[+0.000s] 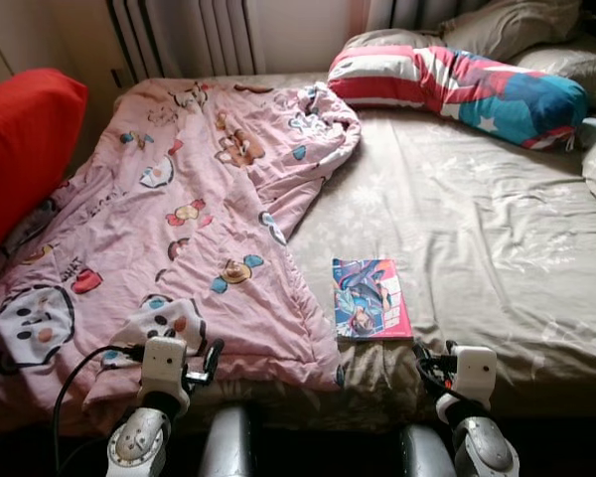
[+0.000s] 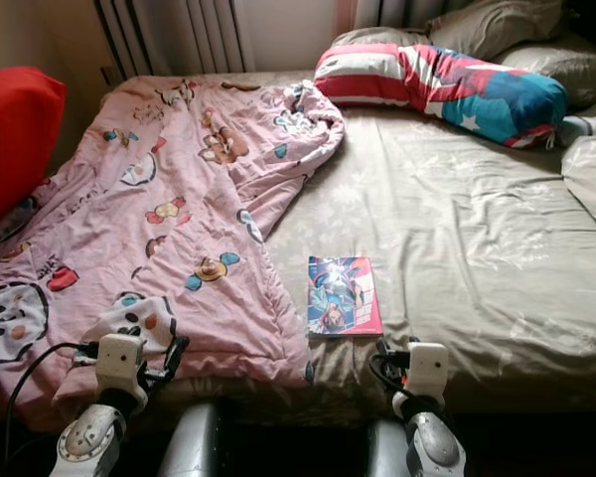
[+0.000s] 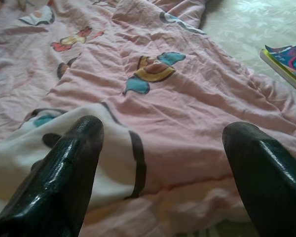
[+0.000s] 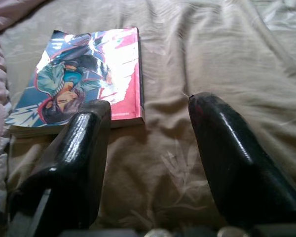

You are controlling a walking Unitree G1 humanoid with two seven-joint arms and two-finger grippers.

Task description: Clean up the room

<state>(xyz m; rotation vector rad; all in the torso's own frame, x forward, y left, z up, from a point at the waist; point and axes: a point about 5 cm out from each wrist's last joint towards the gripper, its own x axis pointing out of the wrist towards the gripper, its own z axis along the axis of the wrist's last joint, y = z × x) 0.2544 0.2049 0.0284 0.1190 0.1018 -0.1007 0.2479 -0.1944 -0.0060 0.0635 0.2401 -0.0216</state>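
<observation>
Left eye view: colourful illustrated book (image 1: 371, 298) lying flat on bed (image 1: 477, 219).

A grey folded curtain hangs against the far wall at the left. A bright red cushioned seat (image 1: 20, 149) sits at the left edge.

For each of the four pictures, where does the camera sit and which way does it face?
Left eye view: on the head, looking down at the bed; both arms show, left hand, right hand.
Right eye view: the same scene from the other eye.
Left wrist view: on the left wrist, looking along two open fingers at the quilt.
Right wrist view: on the right wrist, looking along open fingers at the book.
Shared: the book lies in all four views.
</observation>
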